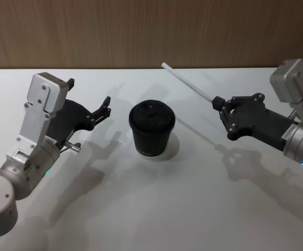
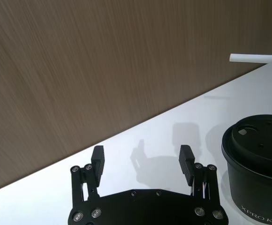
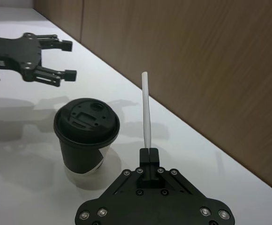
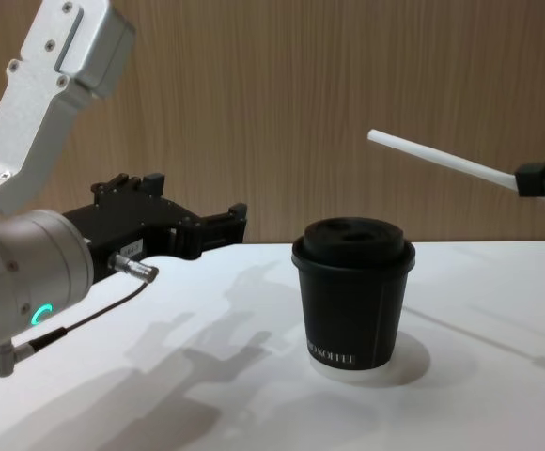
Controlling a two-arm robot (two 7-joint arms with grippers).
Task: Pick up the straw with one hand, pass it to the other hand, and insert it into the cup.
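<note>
Head view shows a wood-panelled wall (image 1: pixel 141 31) behind a white desk (image 1: pixel 167 209). The left tool (image 1: pixel 89 92) hovers, fingers spread wide, beside the lidded black cup (image 1: pixel 151 128) standing mid-desk. On the cup's other side, the raised right tool (image 1: pixel 217 101) pinches the white straw (image 1: pixel 188 82), which slants upward above the cup.

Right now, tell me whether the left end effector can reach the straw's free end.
Probably yes: the left end effector is open, and the straw juts from the right end effector, higher than the cup, with open air between.
</note>
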